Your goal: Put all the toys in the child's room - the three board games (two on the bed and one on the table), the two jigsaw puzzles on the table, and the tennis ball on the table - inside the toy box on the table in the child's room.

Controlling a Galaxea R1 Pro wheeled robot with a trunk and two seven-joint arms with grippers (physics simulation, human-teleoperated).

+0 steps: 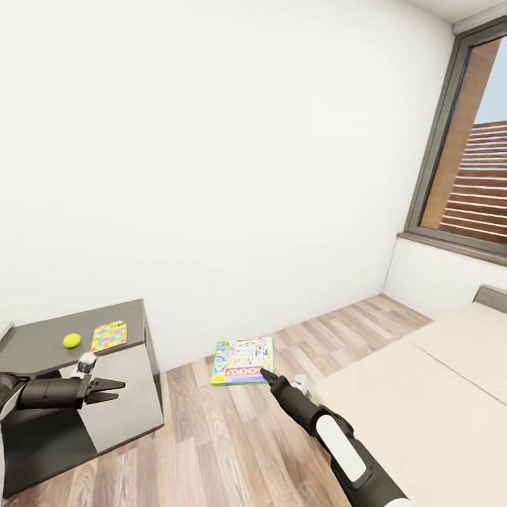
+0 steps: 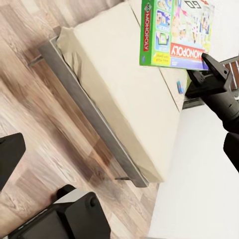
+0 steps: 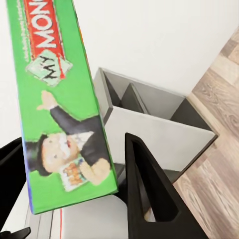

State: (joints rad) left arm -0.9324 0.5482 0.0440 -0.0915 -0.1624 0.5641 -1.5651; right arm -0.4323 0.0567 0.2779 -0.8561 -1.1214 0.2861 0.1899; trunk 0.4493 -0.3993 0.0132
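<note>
- Here, one Monopoly board game (image 1: pixel 243 360) shows, held in the air over the wooden floor (image 1: pixel 211 436), between the counter (image 1: pixel 42 341) and the bed (image 1: pixel 422 401).
- Its box is flat and bright green at the edges, with a red band carrying the white "MONOPOLY" name and a pale cartoon picture on the lid; in the right wrist view the box (image 3: pixel 59 109) shows the top-hatted, moustached mascot on green.
- The right gripper (image 1: pixel 267 374) pinches the box at its near edge: one dark finger lies against the box face in the right wrist view, so the jaws are narrowed onto the cardboard.
- In the left wrist view the same box (image 2: pixel 174 32) hangs above the bed's corner, with the right gripper (image 2: pixel 209 67) clamped at its lower corner.
- One tennis ball (image 1: pixel 71 340), yellow-green, sits on the dark grey counter top.
- One jigsaw puzzle (image 1: pixel 109 335), a flat box with a many-coloured pattern, lies just beside the ball, apart from it.
- The left gripper (image 1: pixel 113 391) is out in front of the counter's pale side panel, below the ball and puzzle; its two black fingers are spread a little and hold nothing.
- One bed, with a beige mattress and grey frame, fills the right foreground.
- One window (image 1: pixel 472 148) with a dark frame sits in the white wall above the bed.
- In the right wrist view the grey counter, its compartments open at the side, stands on the floor beyond the box.
</note>
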